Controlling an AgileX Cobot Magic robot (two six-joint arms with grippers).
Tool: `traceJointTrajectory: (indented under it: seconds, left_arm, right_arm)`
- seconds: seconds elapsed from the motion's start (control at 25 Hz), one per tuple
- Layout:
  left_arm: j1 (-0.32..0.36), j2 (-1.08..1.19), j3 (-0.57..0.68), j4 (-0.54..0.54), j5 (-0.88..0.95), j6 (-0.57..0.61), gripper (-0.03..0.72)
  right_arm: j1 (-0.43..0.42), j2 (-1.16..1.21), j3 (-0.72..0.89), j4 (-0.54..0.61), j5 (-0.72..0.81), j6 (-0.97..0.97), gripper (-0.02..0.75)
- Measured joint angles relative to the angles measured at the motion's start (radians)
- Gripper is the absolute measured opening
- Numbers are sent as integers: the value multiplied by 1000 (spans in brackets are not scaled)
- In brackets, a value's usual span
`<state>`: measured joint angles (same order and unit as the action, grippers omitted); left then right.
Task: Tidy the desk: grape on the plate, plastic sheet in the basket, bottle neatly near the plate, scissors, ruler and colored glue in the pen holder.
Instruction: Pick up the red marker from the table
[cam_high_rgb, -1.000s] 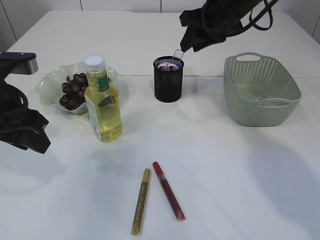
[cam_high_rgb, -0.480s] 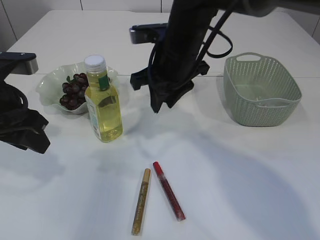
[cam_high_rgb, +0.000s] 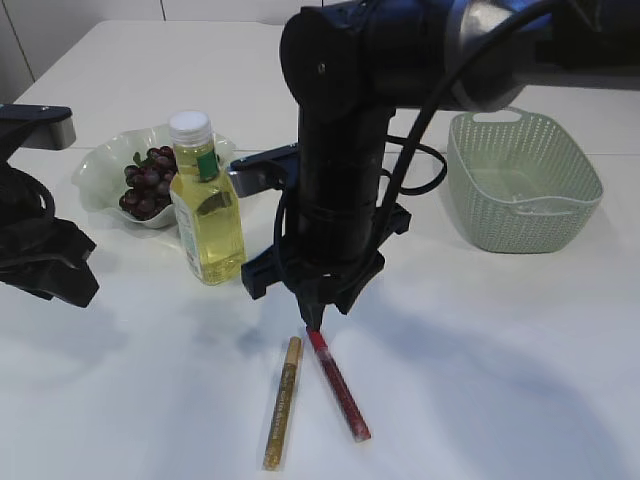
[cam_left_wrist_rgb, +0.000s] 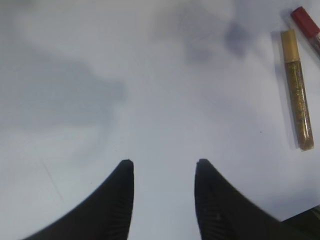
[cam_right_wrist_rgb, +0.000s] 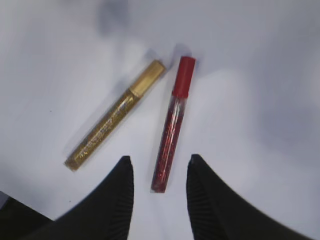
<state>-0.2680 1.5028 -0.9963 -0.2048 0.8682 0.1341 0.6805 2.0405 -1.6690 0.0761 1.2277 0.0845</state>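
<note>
Bare white table (cam_high_rgb: 520, 380)

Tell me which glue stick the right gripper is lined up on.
The red glue stick: its lower end lies between the open right gripper fingertips; the gold glue stick lies off to the side.

The exterior view looks down at a slant across the white table (cam_high_rgb: 520, 350), taking in the whole scene with the gold glue tube (cam_high_rgb: 282, 403) near its bottom edge. The right wrist view looks almost straight down from close above that tube (cam_right_wrist_rgb: 114, 114) and the red tube (cam_right_wrist_rgb: 172, 124) beside it. The left wrist view, also close to the table and facing down, catches the gold tube (cam_left_wrist_rgb: 296, 90) at its right edge. All three views share it.
</note>
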Motion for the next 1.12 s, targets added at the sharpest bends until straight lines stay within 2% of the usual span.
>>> traceJointTrajectory:
  seconds: [0.36,0.56,0.96,1.12]
  left_arm:
    - [0,0,0,2,0,0,298]
    - [0,0,0,2,0,0,298]
    - [0,0,0,2,-2,0,292]
    - [0,0,0,2,-5,0,290]
  right_arm:
    - [90,-123,221,-9,-10,59,299]
    - [96,-172,322,-6,-60,72,299]
    - [96,-178,331,-52,-309,93,299]
    - [94,-176,331,-69,-330,164,299]
